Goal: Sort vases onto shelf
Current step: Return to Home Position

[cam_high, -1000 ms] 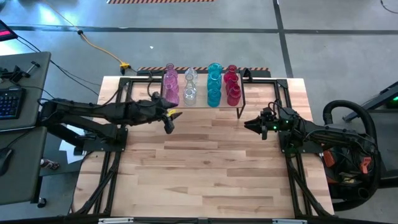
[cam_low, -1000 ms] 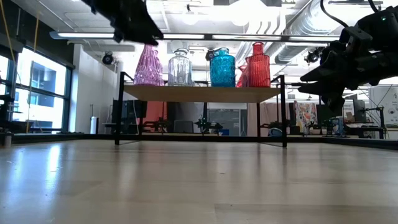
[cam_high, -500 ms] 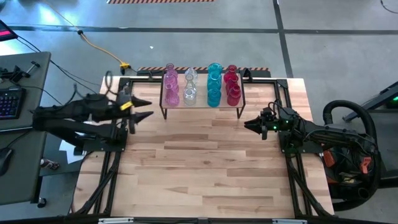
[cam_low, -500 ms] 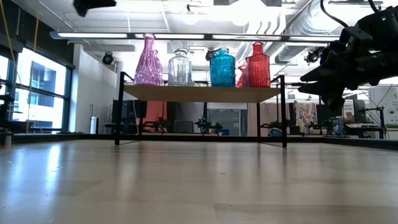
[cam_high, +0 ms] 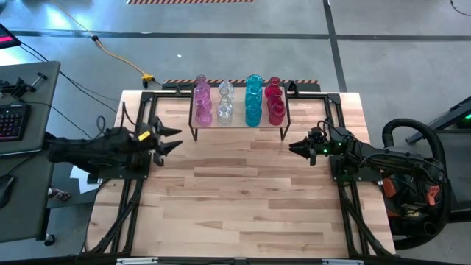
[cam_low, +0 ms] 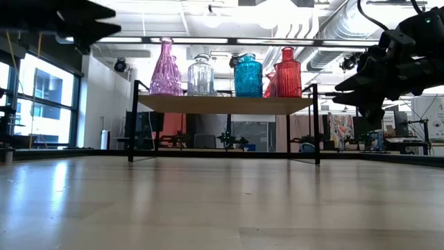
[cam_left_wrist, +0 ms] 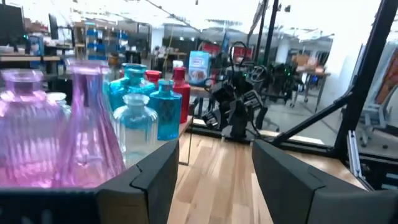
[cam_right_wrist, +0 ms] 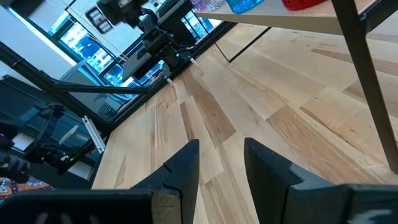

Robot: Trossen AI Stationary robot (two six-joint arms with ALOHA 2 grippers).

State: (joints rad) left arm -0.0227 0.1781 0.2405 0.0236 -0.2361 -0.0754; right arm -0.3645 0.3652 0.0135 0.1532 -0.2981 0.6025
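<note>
The shelf (cam_high: 237,126), a light-wood board on thin black legs, stands at the table's far middle. On it stand rows of vases by their bases: pink (cam_high: 202,99), clear (cam_high: 225,103), teal-blue (cam_high: 253,99) and red (cam_high: 275,99). They also show in the low view (cam_low: 229,73) and the left wrist view (cam_left_wrist: 93,134). My left gripper (cam_high: 171,140) is open and empty, left of the shelf near the table's left edge. My right gripper (cam_high: 294,147) is open and empty, right of the shelf's near right leg.
Black metal frame rails (cam_high: 140,184) run along the table's left and right sides. The wide wooden tabletop (cam_high: 243,199) lies in front of the shelf. A desk with a keyboard (cam_high: 11,121) stands off the table's left.
My left gripper has drawn back from the pink vases at the shelf's left end toward the table's left edge, empty. The vases stand still on the shelf. My right arm has kept still.
</note>
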